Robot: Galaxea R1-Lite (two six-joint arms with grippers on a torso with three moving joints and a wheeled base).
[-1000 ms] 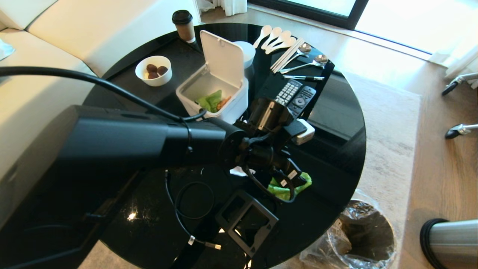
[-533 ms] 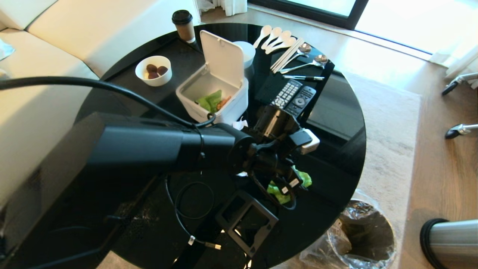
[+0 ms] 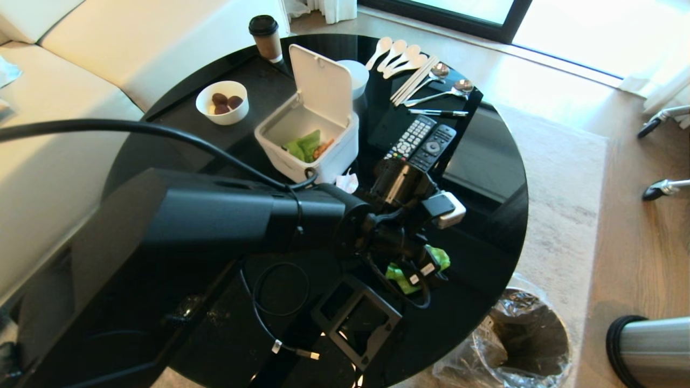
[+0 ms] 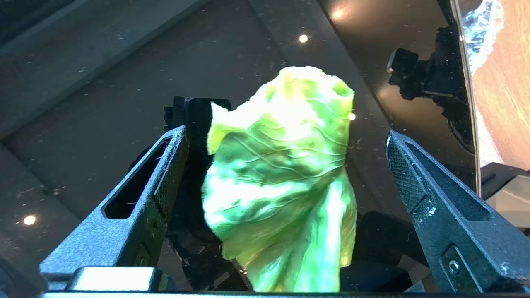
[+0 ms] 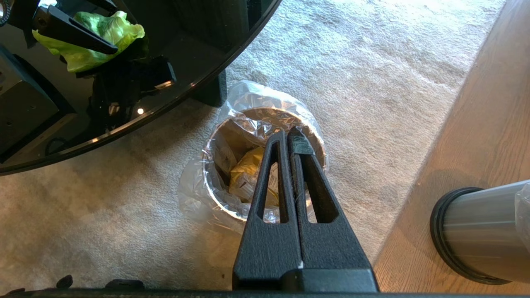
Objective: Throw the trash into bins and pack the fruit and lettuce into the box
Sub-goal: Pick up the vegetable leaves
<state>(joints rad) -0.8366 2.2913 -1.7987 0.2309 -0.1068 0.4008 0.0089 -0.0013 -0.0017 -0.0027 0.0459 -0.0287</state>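
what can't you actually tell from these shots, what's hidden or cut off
- Head view: the left arm covers most of the lettuce leaf on the table; its outline is hidden.
- Head view: the box wall hides part of its contents; only green and orange bits show.
- Right wrist view: the shut right gripper blocks part of the bin; only a yellow wrapper shows.
- Second bin: cut off by the edge.

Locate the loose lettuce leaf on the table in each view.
Head view: lettuce leaf mostly hidden beneath the left gripper.
Left wrist view: leaf central, between the open fingers.
Right wrist view: leaf in the corner, on the table.
Shared landmark: the glossy black table.
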